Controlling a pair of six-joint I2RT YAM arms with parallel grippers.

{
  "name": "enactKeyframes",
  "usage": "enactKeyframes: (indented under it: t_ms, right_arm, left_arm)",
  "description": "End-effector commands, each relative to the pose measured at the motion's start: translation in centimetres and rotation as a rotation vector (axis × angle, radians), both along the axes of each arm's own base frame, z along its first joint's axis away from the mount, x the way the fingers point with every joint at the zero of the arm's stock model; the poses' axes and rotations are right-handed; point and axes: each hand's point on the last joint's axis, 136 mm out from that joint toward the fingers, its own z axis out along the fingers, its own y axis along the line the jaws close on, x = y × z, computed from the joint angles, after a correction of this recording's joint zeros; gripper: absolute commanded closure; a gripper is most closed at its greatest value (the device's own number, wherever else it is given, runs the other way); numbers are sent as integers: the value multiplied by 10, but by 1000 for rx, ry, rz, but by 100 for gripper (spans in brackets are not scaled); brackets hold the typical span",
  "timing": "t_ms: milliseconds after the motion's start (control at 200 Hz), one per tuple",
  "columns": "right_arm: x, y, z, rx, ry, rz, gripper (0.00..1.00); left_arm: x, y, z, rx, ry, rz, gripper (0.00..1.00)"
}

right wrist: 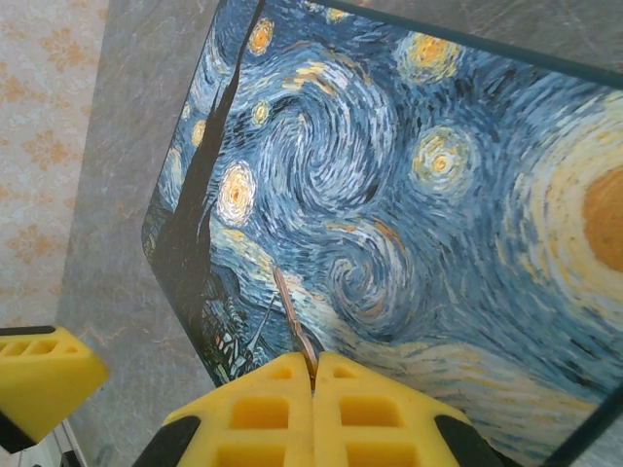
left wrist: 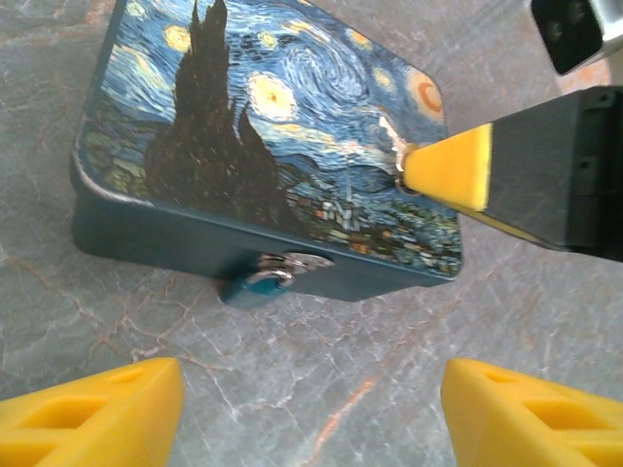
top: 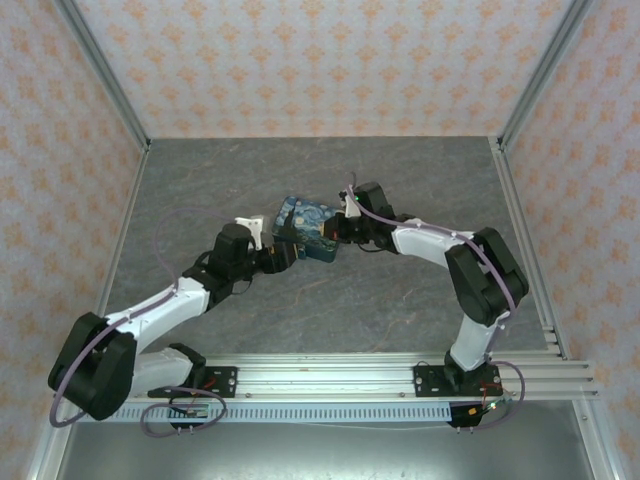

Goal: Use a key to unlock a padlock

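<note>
Top view: left arm point(top: 170, 300) reaches from the near-left corner toward the middle of the grey stone-pattern table point(top: 400, 290).

Left gripper point(left wrist: 311, 418): yellow fingers point(left wrist: 92, 409) stand wide apart with only bare table between them. They hold nothing and sit just short of the near wall of the tin box.

Padlock point(left wrist: 258, 284): tiny, blue-green body. It hangs from a silver hasp point(left wrist: 300, 261) on the box's near wall, low down by the table surface. Cannot tell whether its body touches the table. It lies ahead of the open fingers and a little left of their midline, apart from both.

Tin box point(left wrist: 292, 126): rectangular with rounded corners, lid painted with a blue-and-yellow swirling night sky. It lies flat at table centre between the two arms, lid up.

Key point(right wrist: 292, 316): thin and metallic, sticking out forward from the fingertips over the lid's right part. Cannot tell whether its tip touches the lid.

Right gripper point(right wrist: 313, 375): yellow fingers point(right wrist: 263, 409) are pressed together, clamped on the key's near end, over the box's right end.

Right arm point(top: 470, 265) comes in from the near-right corner.
</note>
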Motion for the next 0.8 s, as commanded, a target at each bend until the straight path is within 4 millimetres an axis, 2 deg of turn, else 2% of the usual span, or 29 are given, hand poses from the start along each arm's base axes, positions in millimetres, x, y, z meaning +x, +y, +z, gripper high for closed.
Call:
enactKeyframes:
  t_ms: [0, 90, 315, 520, 796]
  right_arm:
    - [-11, -22, -26, -88, 72, -45, 100]
    - [-10, -20, -25, -64, 77, -51, 100]
    - [-12, -21, -26, -64, 79, -57, 100]
    - [-12, -20, -25, -59, 77, -58, 100]
    - [-11, -21, -24, -59, 72, -60, 100]
  left_arm:
    - [14, -11, 8, 47, -112, -82, 34]
    - [16, -20, -4, 82, -106, -122, 37]
    - [21, -42, -36, 149, -84, -133, 38]
    - [39, -40, -47, 180, -101, -31, 37]
    - [53, -47, -61, 216, -84, -29, 37]
